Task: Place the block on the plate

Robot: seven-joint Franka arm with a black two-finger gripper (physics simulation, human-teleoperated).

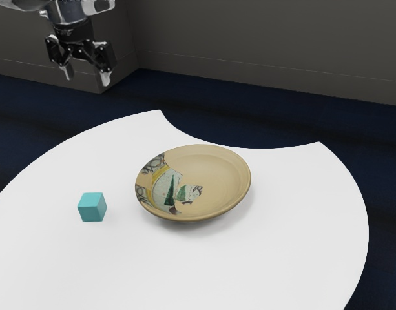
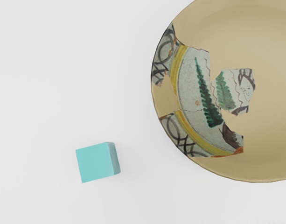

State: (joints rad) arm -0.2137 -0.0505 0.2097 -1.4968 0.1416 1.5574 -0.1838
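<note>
You have a white table (image 1: 281, 265) with a curved notch in its edge, set against a grey wall (image 1: 249, 39) and a dark blue floor (image 1: 275, 116). Your gripper (image 1: 88, 78) is raised well above the tabletop, its two fingers (image 1: 106, 79) spread and pointing down, with nothing between them. The height and the spread are judged to serve an approach: you have room to line up and descend without catching the plate's rim. The teal block (image 1: 92, 206) lies below your gripper and well apart from it, flat on the table and touching neither finger. The patterned plate (image 1: 214, 181) is also below your gripper, farther toward the exterior view's right than the block, upright and with no block on it. Bare table separates the two. Assessment: the pick comes first; lower over the block, squared to its faces, since a skewed closing could twist it.
</note>
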